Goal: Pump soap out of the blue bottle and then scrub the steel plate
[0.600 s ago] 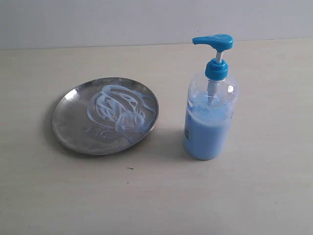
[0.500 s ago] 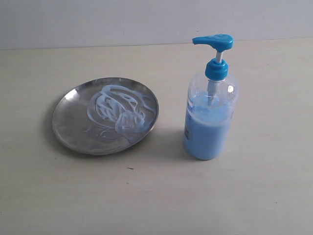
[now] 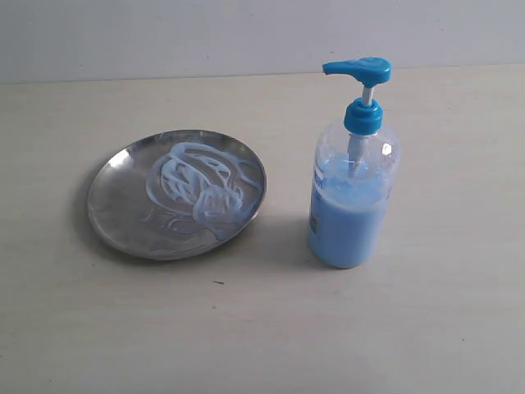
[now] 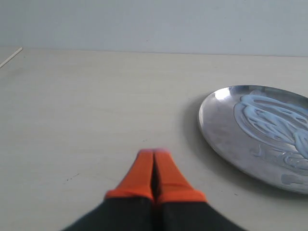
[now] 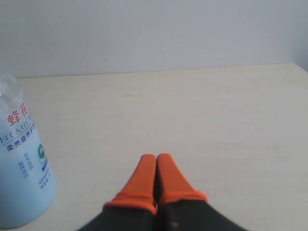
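Soap streaks on steel plate

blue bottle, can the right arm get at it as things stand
Probably yes: only open table lies between the shut right tool and the blue bottle; nothing blocks the way.

We see a shiny, smooth metal plate, a clear glossy plastic bottle and a matt pale surface
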